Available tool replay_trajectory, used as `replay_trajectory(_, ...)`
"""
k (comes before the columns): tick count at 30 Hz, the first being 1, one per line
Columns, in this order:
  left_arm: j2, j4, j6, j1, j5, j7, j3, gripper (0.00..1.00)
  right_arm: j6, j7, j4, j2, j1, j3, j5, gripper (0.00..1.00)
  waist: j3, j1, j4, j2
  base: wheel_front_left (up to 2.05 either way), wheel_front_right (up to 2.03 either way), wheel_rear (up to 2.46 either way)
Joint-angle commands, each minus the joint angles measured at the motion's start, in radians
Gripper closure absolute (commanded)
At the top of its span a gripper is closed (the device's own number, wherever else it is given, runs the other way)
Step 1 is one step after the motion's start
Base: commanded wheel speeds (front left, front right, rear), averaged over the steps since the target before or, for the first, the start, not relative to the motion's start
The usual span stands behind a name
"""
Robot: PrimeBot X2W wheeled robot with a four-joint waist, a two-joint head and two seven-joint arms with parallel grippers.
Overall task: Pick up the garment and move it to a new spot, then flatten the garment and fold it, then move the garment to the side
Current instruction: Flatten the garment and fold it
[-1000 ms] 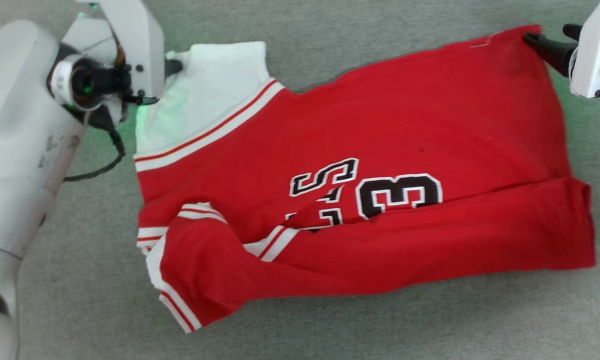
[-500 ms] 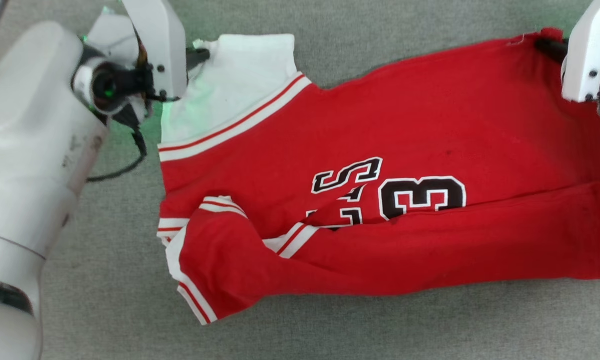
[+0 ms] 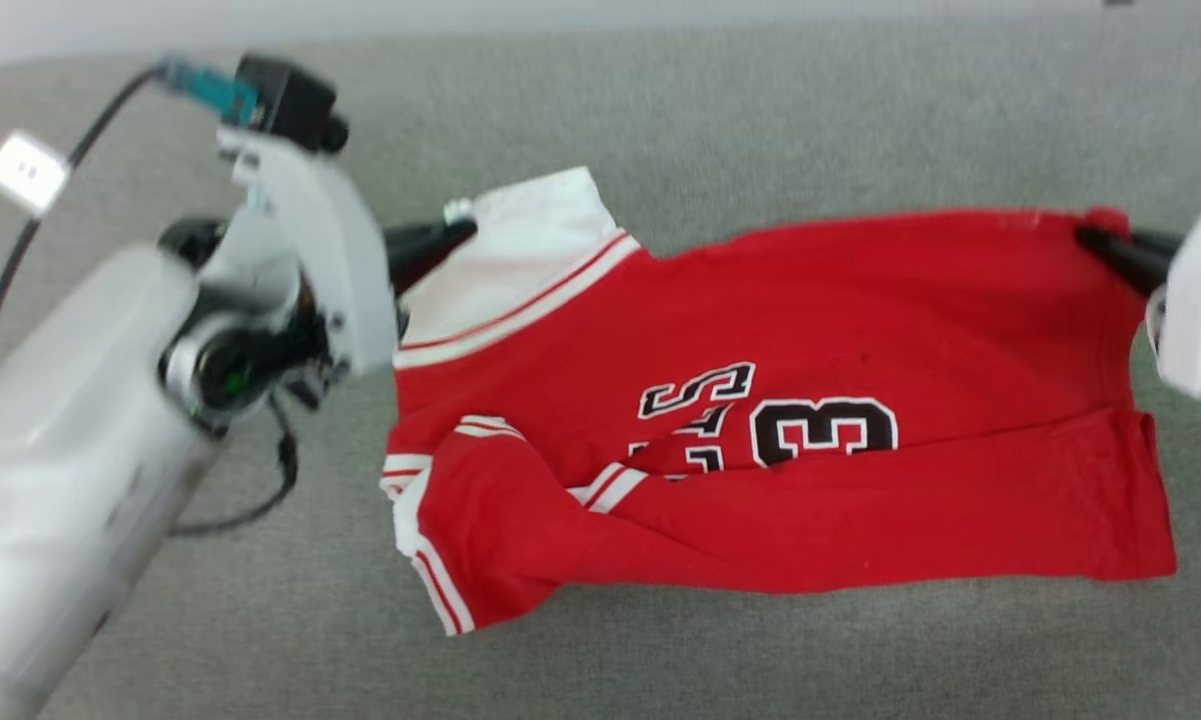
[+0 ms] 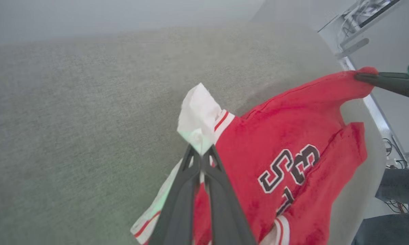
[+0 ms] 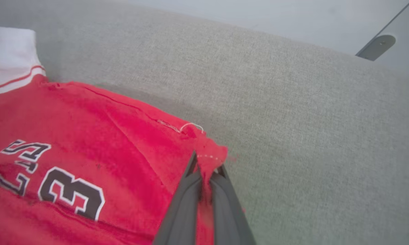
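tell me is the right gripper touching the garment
Touching. The right wrist view shows the right gripper with its jaws shut on a red corner of the garment, the cloth pinched between them.

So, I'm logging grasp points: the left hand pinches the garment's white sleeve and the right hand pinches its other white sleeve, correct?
Not quite. The left hand does pinch the white sleeve of the garment, but the right hand pinches a red corner of the body, not a white sleeve. The right wrist view shows it.
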Motion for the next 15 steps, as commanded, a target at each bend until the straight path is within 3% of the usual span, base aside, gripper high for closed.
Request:
replay_trajectory(1,0.008,-0.02,-0.003,0.017,-0.004,-0.008,0.001,1.0,0.0,-0.007,-0.013,-0.009,0.021,0.003,0.006,1.0,-0.061,-0.0001,0.021,0.0,0.0,0.0,0.0)
replay_trajectory(8,0.167,-0.36,-0.003,0.229,-0.034,-0.157,0.002,1.0,0.0,-0.063,-0.194,-0.135,0.229,-0.038,0.065,1.0,-0.109,-0.0001,0.031,0.0,0.0,0.0,0.0)
replay_trajectory(15,0.283,-0.537,-0.003,0.432,-0.066,-0.295,0.002,1.0,0.0,-0.109,-0.267,-0.199,0.437,-0.139,0.098,1.0,-0.105,-0.0001,0.044,0.0,0.0,0.0,0.0)
